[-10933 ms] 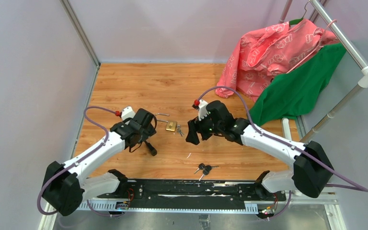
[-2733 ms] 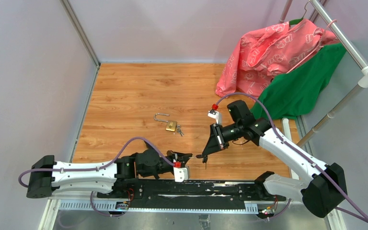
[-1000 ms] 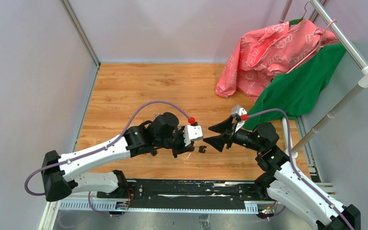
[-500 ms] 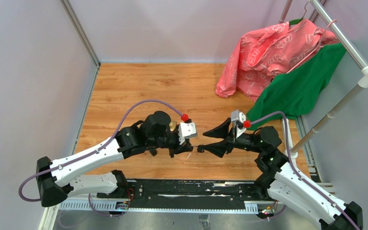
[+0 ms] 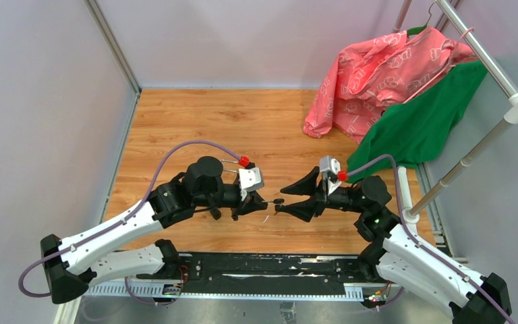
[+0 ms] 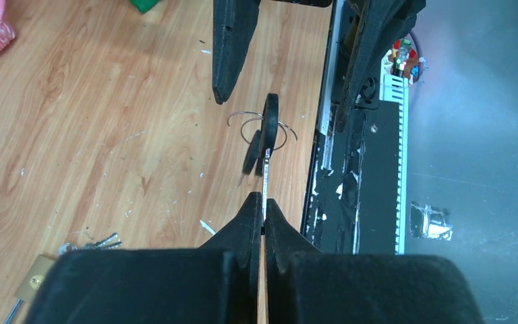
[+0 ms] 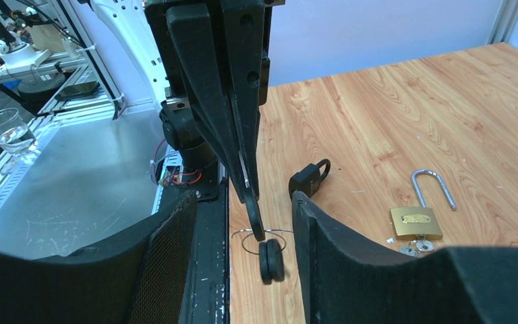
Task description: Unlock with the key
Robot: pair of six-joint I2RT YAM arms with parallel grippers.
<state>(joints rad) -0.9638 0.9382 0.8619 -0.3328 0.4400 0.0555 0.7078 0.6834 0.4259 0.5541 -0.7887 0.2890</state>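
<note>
Key point(image 6: 268, 125) up in mid-air over the near side of the counter point(image 5: 175, 115), not in any lock yet.

Going from the left:
- Brass padlock point(image 6: 36, 278) lying flat on the wood, apart from the held key, with a little bunch of keys point(image 6: 98, 241) just beside it. The shackle is open.
- Left tool point(image 6: 263, 204) clamped tight on the blade, black head poking out toward the other arm, spare key point(image 6: 251, 156) dangling below it.
- Right tool point(image 5: 281, 201) with jaws apart, one on either side of the head, not touching it as far as visible.

Looks like a handover setup, so barely started on the actual unlocking.

Stuff that could bite from here:
- Closing off-centre on that thin head and twisting the blade in the left grip.
- Letting go on the left before a firm pinch on the right = whole lot dropped on the counter.
- Catching the spare key between the pads instead of the head, so a sloppy hold.
- Ending up with the blade pointing somewhere useless for the keyhole.

Also no telling which key actually fits.
</note>
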